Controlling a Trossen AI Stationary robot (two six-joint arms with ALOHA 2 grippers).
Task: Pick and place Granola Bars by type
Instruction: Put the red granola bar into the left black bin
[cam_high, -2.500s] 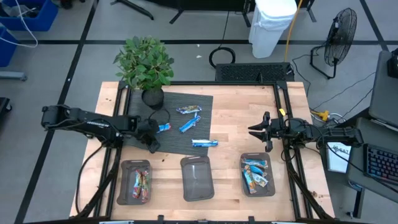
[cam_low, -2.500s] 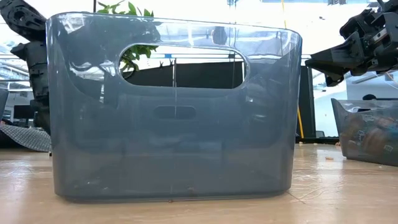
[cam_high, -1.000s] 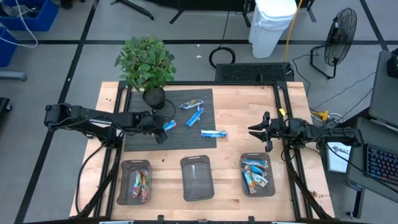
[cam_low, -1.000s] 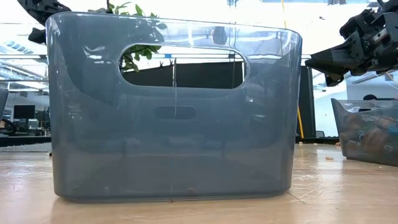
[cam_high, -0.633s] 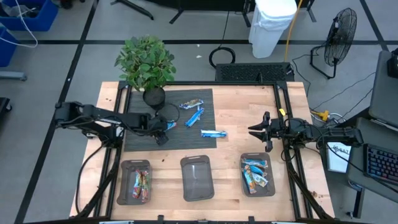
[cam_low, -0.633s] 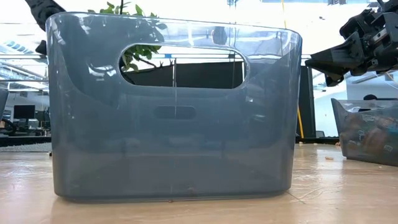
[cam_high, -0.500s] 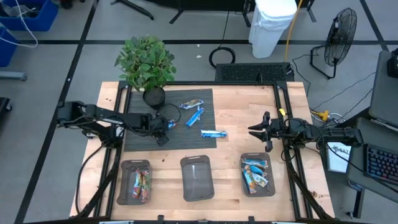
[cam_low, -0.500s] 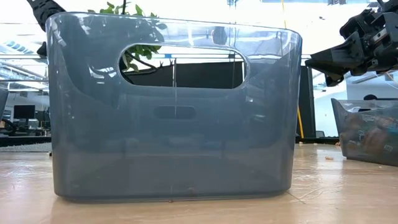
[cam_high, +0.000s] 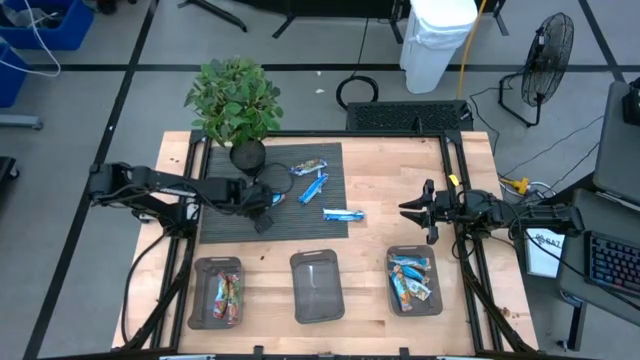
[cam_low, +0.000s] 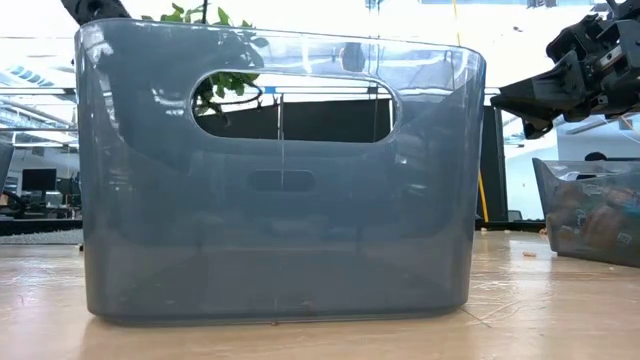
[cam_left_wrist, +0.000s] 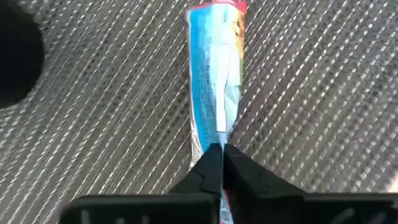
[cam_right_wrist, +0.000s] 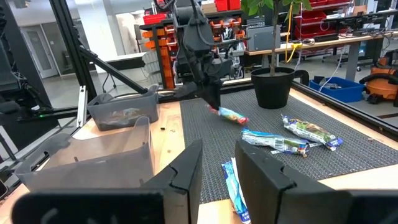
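Your left gripper (cam_left_wrist: 219, 163) is pinching one end of a blue-and-white bar (cam_left_wrist: 214, 81) just above the dark mat (cam_high: 225, 222), fingers clamped tight; its long axis is pointing straight away from the fingers. Your right gripper (cam_high: 413, 212) is waiting open above the table (cam_high: 400, 165).

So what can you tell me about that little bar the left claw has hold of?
The bar is a slim foil-looking packet, bright blue and white with a red end. The left claw pinches one end between closed fingers. It hangs over the dark woven mat, beside the plant pot. Whether its far end touches the mat is unclear.
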